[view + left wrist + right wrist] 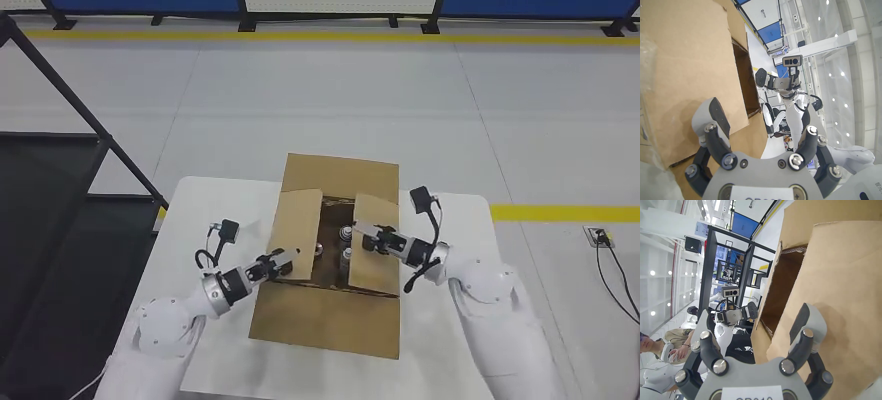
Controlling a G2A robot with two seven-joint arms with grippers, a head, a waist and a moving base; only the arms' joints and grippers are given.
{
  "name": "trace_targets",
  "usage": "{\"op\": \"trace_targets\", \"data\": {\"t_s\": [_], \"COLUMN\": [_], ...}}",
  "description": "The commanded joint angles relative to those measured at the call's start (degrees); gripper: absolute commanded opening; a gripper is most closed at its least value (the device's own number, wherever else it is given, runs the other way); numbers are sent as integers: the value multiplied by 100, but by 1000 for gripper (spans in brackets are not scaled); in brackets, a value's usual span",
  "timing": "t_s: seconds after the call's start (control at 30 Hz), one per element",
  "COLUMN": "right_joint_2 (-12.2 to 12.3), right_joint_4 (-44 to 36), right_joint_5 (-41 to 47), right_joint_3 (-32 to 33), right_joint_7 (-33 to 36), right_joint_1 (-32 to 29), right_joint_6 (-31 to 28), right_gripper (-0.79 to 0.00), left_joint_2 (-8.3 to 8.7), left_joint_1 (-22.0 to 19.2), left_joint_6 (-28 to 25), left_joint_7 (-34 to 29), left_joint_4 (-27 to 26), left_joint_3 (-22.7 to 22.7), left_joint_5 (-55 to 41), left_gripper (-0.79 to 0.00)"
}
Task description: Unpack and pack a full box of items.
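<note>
A brown cardboard box (325, 320) stands open in the middle of the white table (210, 200). Several bottle-like items (345, 238) show inside it. My left gripper (280, 265) is at the box's left side flap (687, 75). It is open, with one finger (719, 115) against the flap's face. My right gripper (372, 241) is at the right side flap (838, 275). It is open too, one finger (802, 319) lying on the cardboard. Each wrist view shows the other arm's gripper beyond the box opening.
The box's far flap (340, 172) and near flap lie folded outward. A black metal frame (60, 180) stands off the table's left side. Bare table runs along both sides of the box.
</note>
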Motion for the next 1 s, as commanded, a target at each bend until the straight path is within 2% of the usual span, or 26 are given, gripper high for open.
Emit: {"op": "trace_targets", "data": {"t_s": [0.0,0.37,0.63,0.8,0.97], "right_joint_2": [1,47,86,110,148], "right_joint_4": [119,132,54,31,-133], "right_joint_5": [-1,-761,-1059,-968,-700], "right_joint_3": [-63,-443,-616,-593,-456], "right_joint_7": [-117,-586,-603,-673,-746], "right_joint_1": [18,63,112,148,77], "right_joint_6": [-51,184,415,443,248], "right_gripper": [0,0,0,0,0], "left_joint_2": [-2,3,20,61,161], "left_joint_1": [-32,-132,-122,27,383], "left_joint_6": [24,225,256,118,-1], "left_joint_7": [18,158,262,247,33], "left_joint_4": [46,135,123,-105,-621], "left_joint_3": [72,364,400,214,-316], "left_joint_5": [53,467,541,370,61], "left_gripper": [0,0,0,0,0]}}
